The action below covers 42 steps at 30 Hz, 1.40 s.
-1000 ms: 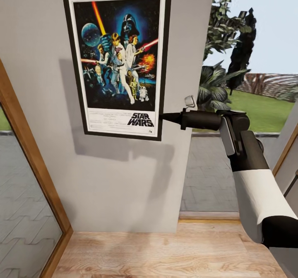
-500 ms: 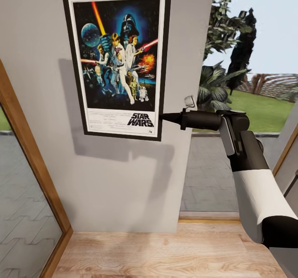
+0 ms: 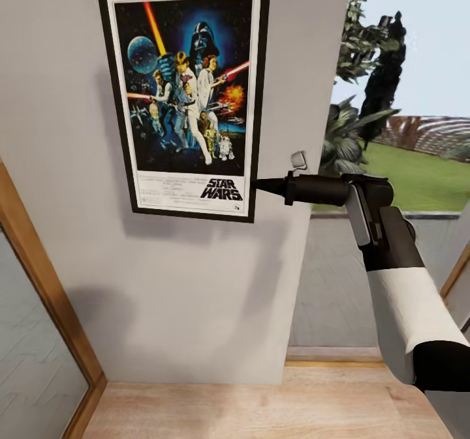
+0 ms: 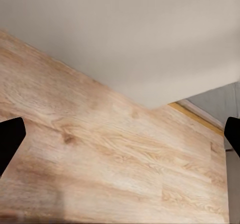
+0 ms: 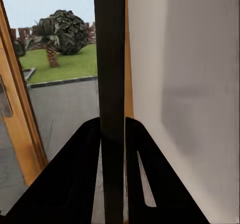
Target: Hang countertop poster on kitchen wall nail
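Black-framed dark blue poster (image 3: 186, 93), grey wall (image 3: 196, 295), light wood-grain floor (image 4: 110, 169)

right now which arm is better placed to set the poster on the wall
Right. The right pincer is clamped on the lower right edge of the poster, holding it in front of the wall. The left pincer is open, pointing at the wooden floor.

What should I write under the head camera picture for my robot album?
The right gripper holds the Star Wars poster by its edge, up in front of the grey wall.
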Available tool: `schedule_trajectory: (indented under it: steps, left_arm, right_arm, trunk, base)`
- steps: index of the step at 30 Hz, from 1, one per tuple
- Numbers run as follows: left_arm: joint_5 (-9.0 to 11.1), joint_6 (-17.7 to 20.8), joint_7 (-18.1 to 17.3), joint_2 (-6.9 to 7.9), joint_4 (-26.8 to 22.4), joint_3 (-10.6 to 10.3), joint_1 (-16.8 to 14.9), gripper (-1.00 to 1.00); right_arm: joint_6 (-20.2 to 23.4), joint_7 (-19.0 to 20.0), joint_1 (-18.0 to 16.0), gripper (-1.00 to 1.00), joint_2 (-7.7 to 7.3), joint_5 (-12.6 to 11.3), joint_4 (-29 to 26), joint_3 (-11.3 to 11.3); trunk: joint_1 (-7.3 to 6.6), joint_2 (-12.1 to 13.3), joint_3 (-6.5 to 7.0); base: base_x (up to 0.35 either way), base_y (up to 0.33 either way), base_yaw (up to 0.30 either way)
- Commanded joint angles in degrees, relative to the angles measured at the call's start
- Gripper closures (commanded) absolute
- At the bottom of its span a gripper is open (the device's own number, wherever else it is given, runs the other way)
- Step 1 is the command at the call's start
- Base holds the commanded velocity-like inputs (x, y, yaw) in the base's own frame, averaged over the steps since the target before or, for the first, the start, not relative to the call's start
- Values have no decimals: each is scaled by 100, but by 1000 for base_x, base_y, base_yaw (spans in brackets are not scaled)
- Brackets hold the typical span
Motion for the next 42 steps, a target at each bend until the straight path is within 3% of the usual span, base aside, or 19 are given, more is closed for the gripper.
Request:
schedule_trajectory:
  steps: [1, 9, 42]
  left_arm:
    - [33, -39, -10, 1, 5, -48, -6, -100]
    - [33, -39, -10, 2, 5, -48, -6, -100]
    - [33, -39, -10, 8, 5, -48, -6, -100]
  right_arm:
    - [51, 3, -7, 100, -5, -42, 2, 7]
    - [51, 3, -7, 100, -5, -42, 2, 7]
    - [43, 1, 2, 100, -5, -41, 2, 5]
  trunk:
    - [7, -13, -14]
    - [7, -13, -14]
    - [7, -13, -14]
  base:
    - [325, 0, 0]
    - [184, 0, 0]
    - [18, 0, 0]
